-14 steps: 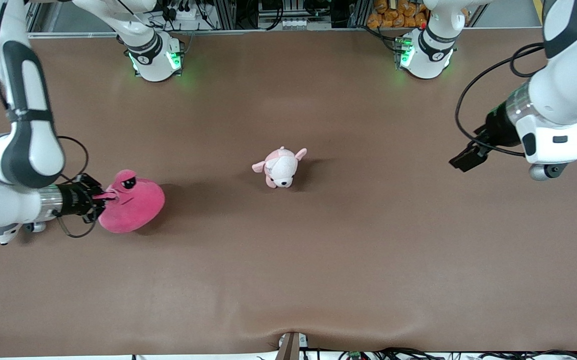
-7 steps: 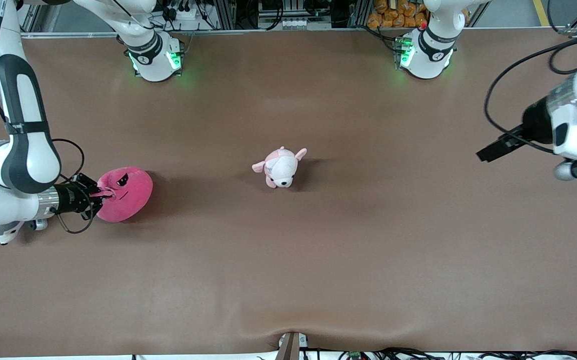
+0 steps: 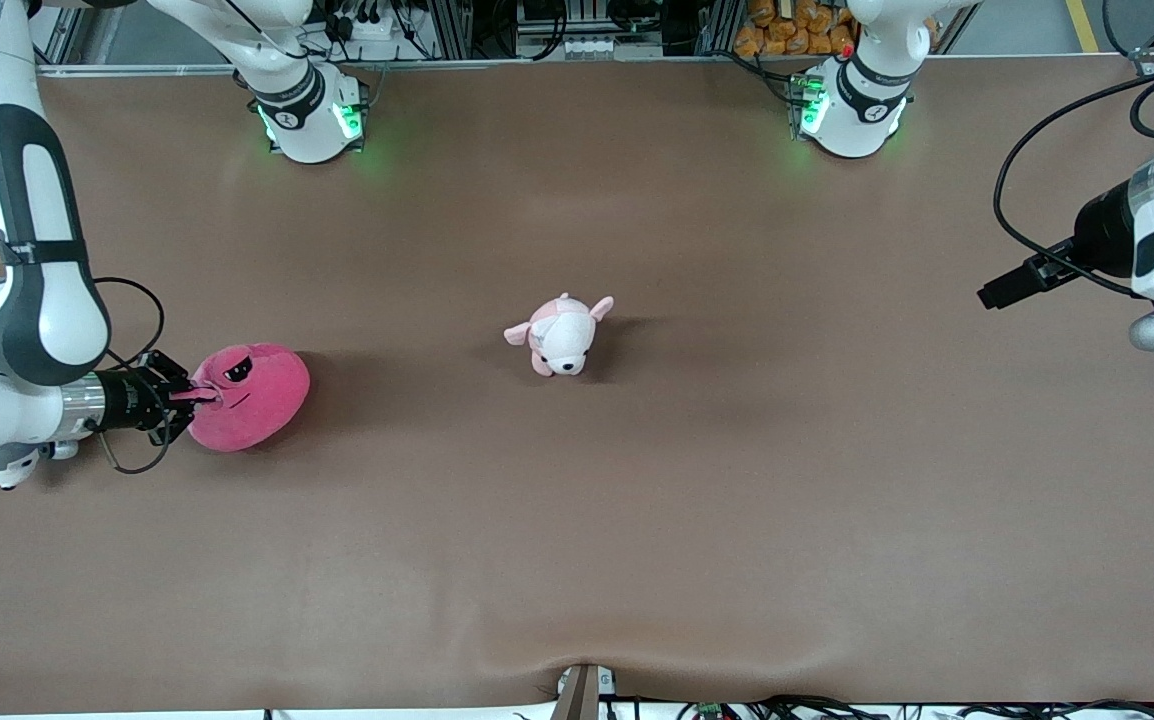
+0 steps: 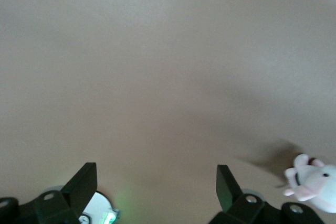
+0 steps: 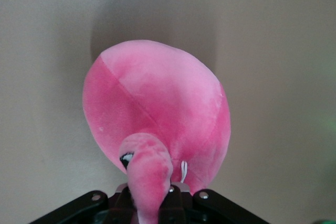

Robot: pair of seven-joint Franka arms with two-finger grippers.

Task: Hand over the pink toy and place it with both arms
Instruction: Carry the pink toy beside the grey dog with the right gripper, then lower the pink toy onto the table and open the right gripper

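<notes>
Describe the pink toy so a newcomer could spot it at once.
Start at the brown table and go to the right arm's end. There the right pincer is shut on the pink toy by one of its stalks. It is a large, rounded hot-pink blob with black half-lidded eyes, unlike the smaller, pale pink-and-white puppy at mid-table.

I see two glossy white arms with dark grey joint panels, silver wrist rings and black cables looping past each wrist. The left gripper (image 3: 999, 292) and right gripper (image 3: 177, 396) are black. Green lights glow on both bases.
</notes>
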